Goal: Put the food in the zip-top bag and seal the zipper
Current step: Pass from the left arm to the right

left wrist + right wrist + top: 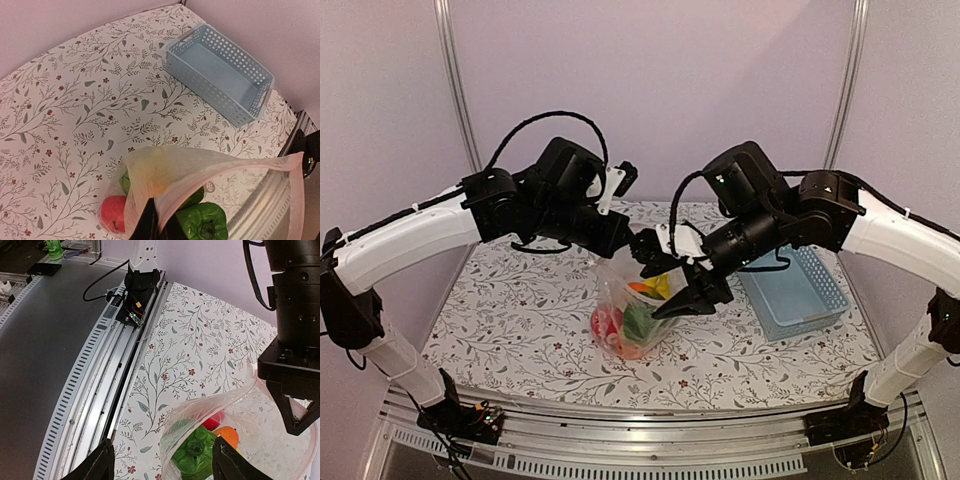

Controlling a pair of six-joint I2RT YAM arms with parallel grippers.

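Observation:
The zip-top bag [629, 312] stands in the middle of the table with its mouth up. Inside it I see a green pepper [205, 222], a red-pink fruit [114, 212], an orange [227, 435] and something yellow [663, 285]. My left gripper [650, 248] is above the bag and is shut on its mouth edge [157, 220]. The pale pink zipper [240, 167] runs off to the right from there. My right gripper [672, 305] is open at the bag's right side. In the right wrist view its fingers [97, 465] straddle the bag's near edge [200, 410] without touching it.
A light blue slatted basket [795, 290] stands empty at the right of the bag; it also shows in the left wrist view [220, 75]. The table's metal front rail [105, 375] runs close by the bag. The left gripper's body [295, 370] hangs over the bag.

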